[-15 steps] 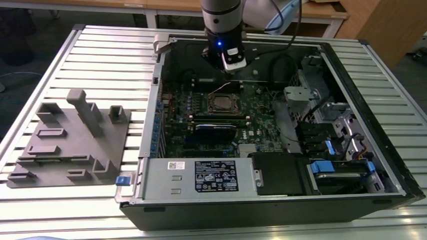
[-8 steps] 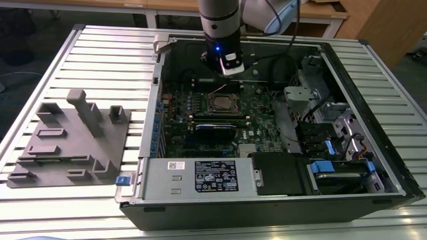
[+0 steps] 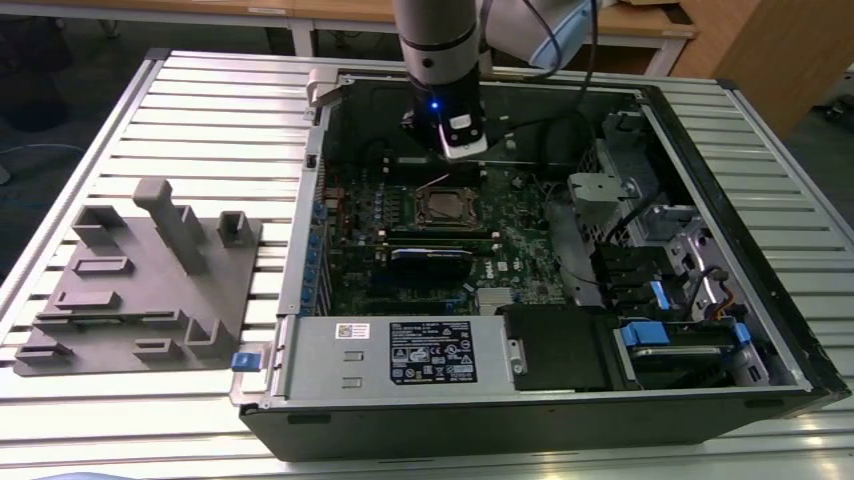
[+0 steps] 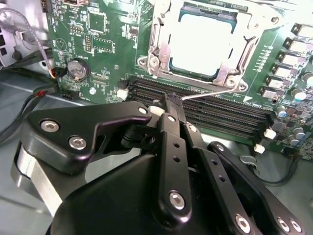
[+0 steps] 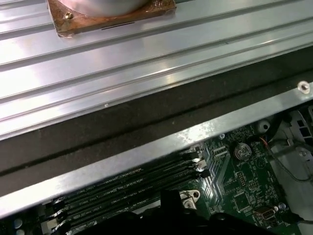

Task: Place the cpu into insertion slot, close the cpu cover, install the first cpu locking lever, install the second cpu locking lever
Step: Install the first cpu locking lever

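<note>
An open computer case (image 3: 747,250) lies on a slatted metal counter (image 3: 200,110). The arm's gripper (image 4: 171,100) reaches down over the green motherboard (image 4: 107,44). Its black jaws are drawn fully together, and the free end of a thin metal locking lever (image 4: 210,93) touches their tips; whether they grip it cannot be told. Just beyond, the silver cpu (image 4: 200,46) sits in the insertion slot (image 3: 422,210), and the cpu cover (image 4: 243,46) frames it.

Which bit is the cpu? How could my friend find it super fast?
Look inside the open computer case at the green board on its floor. Near the board's middle sits a square metal cover, and the cpu is the flat, shiny silver square showing through its cut-out. The slots beside it are long, thin and black instead.
</note>
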Robot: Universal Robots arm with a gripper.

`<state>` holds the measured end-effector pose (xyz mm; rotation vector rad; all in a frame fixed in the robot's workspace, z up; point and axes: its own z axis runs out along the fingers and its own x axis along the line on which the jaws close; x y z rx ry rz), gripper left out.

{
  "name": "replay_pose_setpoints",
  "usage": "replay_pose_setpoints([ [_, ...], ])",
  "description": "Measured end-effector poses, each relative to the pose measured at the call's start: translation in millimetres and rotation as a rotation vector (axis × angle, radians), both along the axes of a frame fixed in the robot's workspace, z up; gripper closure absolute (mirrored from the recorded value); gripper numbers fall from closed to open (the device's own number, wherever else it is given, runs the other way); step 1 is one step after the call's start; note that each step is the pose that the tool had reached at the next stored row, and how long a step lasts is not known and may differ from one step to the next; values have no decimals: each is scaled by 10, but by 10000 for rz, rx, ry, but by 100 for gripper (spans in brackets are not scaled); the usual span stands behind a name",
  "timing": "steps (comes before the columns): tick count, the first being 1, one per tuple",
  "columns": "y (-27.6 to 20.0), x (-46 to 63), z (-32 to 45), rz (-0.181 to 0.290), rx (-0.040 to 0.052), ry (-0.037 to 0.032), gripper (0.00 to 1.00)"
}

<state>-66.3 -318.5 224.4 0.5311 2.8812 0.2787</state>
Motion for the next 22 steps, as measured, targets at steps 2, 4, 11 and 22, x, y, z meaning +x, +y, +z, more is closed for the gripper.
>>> replay_pose_setpoints([
  [2,0,0,-23,-75,0,0,89],
  [4,7,-1,-44,-158,-1,0,89],
  [11,55,0,-99,-660,0,-1,89],
  [22,86,-35,-171,-1265,-1,0,89],
])
